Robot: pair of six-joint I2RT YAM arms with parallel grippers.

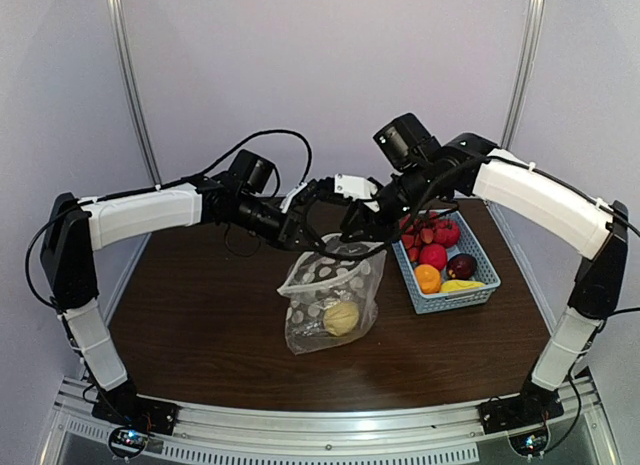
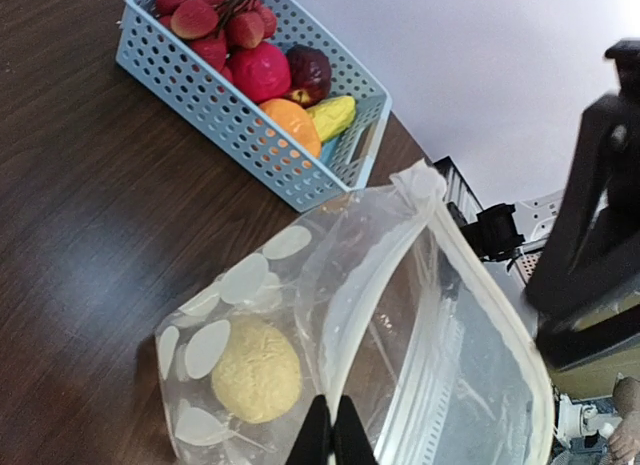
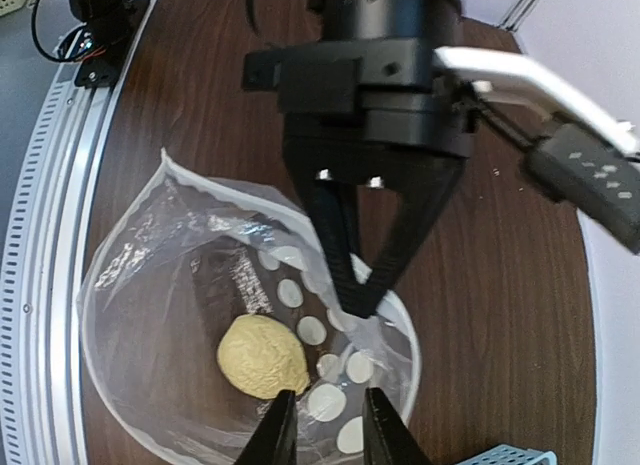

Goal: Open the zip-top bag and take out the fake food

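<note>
While the left gripper (image 2: pixel 330 430) is clamped shut on the rim of the zip-top bag (image 2: pixel 400 325), pinching the plastic at the far edge of the mouth, the right gripper (image 3: pixel 325 430) hangs over the same mouth with its two fingers apart and nothing between them. The right wrist view looks straight down into the bag and shows the left gripper's tips closed together on the far side of the rim.

One bag is in view. Its bottom rests on the dark wooden table (image 1: pixel 200 315) near the middle, its mouth is spread wide into a loop, and its white dots show on the lower wall. Inside lies one piece of fake food, a pale yellow fruit (image 3: pixel 262 357), at the bottom of the bag.

One light-blue basket (image 2: pixel 200 100) stands on the table just beside the bag, on the robot's right. It holds one large red fruit (image 2: pixel 260 72), one dark purple fruit (image 2: pixel 308 70), one orange fruit (image 2: pixel 293 125), one yellow fruit (image 2: pixel 333 115), and a cluster of small red fruits (image 2: pixel 195 18), packed too close to count surely.
</note>
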